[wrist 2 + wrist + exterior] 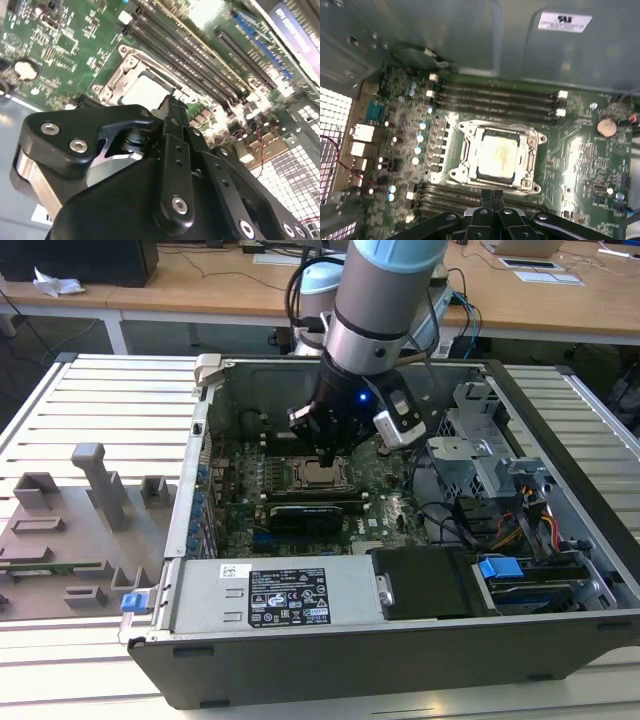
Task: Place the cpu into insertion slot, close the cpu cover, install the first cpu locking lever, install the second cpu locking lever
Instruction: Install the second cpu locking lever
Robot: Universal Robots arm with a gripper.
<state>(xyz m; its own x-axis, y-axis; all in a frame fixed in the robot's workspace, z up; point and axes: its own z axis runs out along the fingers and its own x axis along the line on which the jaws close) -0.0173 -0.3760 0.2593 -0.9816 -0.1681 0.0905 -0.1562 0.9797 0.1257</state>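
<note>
I am looking down into an open computer case (330, 640) that lies on its side on a slatted metal tabletop (100, 400), with my arm reaching into it from above. In the exterior view the black pincer (326, 452) hangs just above the insertion slot (318, 476) near the middle of the green motherboard (380, 490). In the first wrist view the cpu (496, 154) sits flat inside the slot, its pale silvery top showing through the window of the cpu cover (466, 156), which lies down flat around it as a silvery frame. The pincer's two fingers (492, 200) are pressed together side by side with no gap, clenched and holding nothing, their tips over the edge of the frame, by the row of long black memory slots (470, 192) beside the socket. In the second wrist view the same closed fingers (172, 117) point at the edge of the socket, close to the frame (122, 75), and I cannot tell if they touch it. A second bank of memory slots (495, 97) runs along the far side of the socket. A round silver coin battery (606, 127) sits on the board well apart from the socket. In the exterior view a grey fixture plate (70, 530) with upright blocks lies on the tabletop at the exterior view's left of the case.
</note>
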